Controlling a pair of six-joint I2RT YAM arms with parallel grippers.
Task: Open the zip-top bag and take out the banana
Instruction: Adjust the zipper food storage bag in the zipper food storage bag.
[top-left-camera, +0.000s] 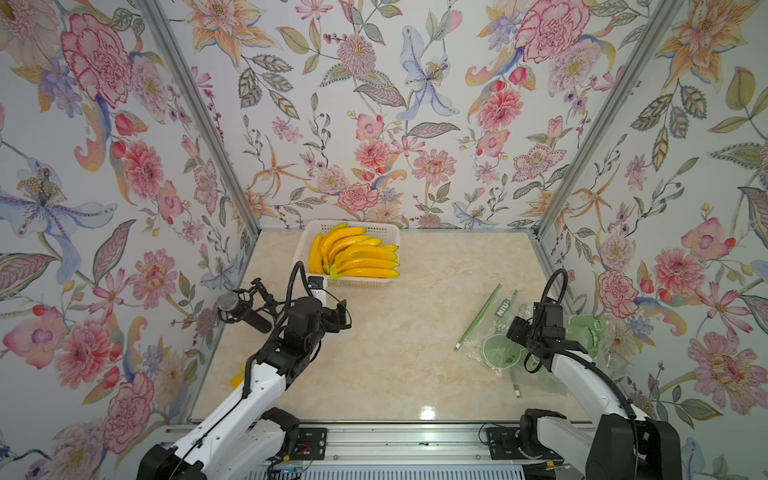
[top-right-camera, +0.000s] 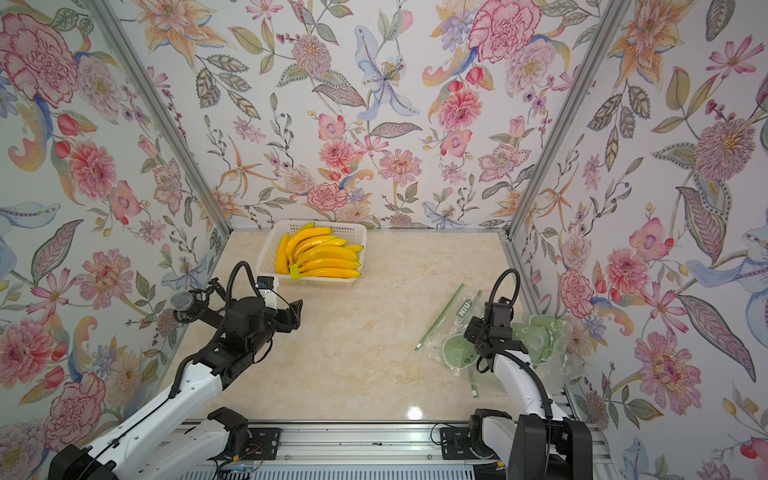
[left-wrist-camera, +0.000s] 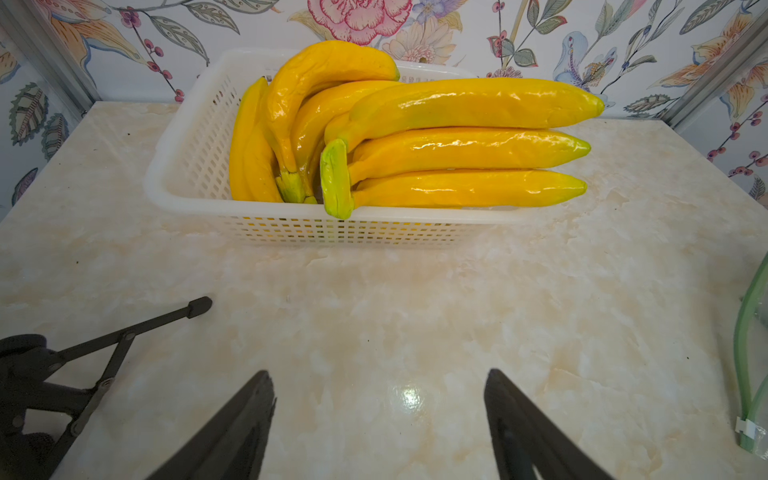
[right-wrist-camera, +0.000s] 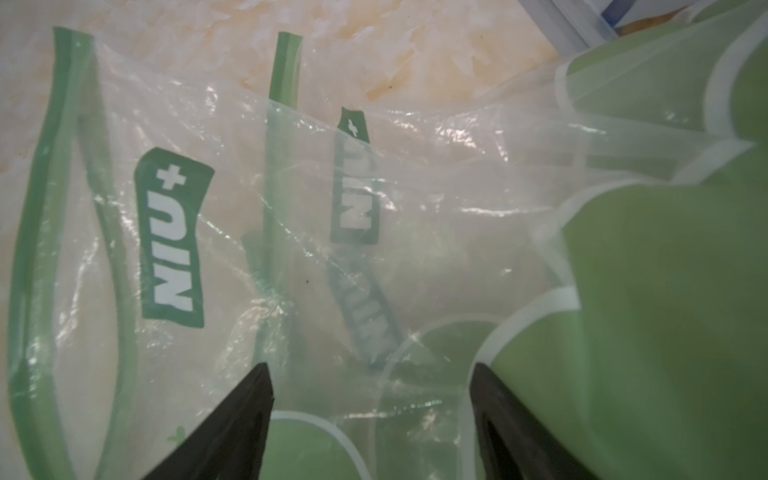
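A: How is the light?
B: Bright and even, from overhead. A white glare spot sits on the tabletop (top-left-camera: 395, 332) in both top views. Shadows are faint and soft.
A: And sharpness?
B: The bananas (left-wrist-camera: 457, 149) are crisp, with glossy highlights. The bag (right-wrist-camera: 374, 208) in the right wrist view is blurred.

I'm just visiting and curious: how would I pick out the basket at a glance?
Start at the marble-look tabletop and follow it to the flowered back wall. There, just left of centre, sits the white slotted basket. It alone is heaped with glossy yellow bananas, unlike the flat clear green-printed bags on the right.
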